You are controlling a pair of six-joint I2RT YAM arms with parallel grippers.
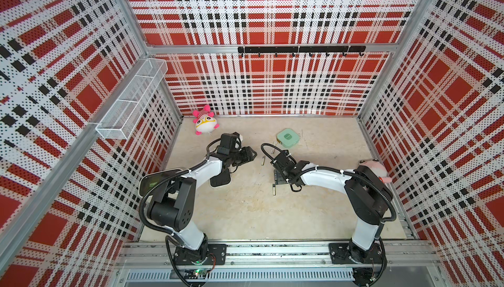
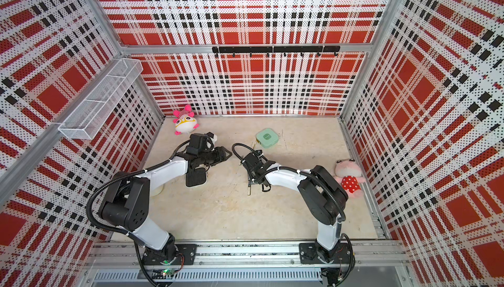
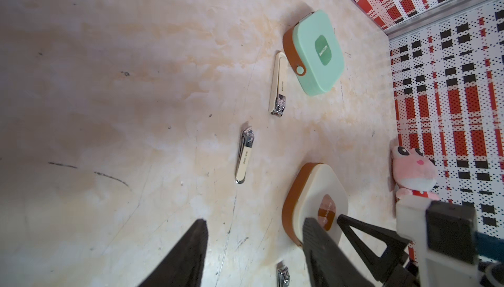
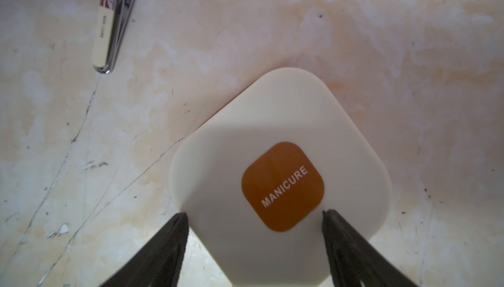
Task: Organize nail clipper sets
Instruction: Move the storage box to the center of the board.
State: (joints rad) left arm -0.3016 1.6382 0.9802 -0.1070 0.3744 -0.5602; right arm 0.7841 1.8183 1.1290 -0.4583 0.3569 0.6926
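cream case [image 4: 272, 114] corner-first right under the wide right gripper [image 4: 253, 214], held or not hard to tell, empty open left gripper [image 1: 252, 154] off at nine o'clock.

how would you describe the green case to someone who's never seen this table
Start at the black hook rail on the back wall; on the table below it, right of centre, sits the mint green case. Unlike the cream case nearer the front, it alone is green, with a darker green square label.

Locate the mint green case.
In both top views the mint green case lies toward the back wall, right of centre, a cream clipper beside it.
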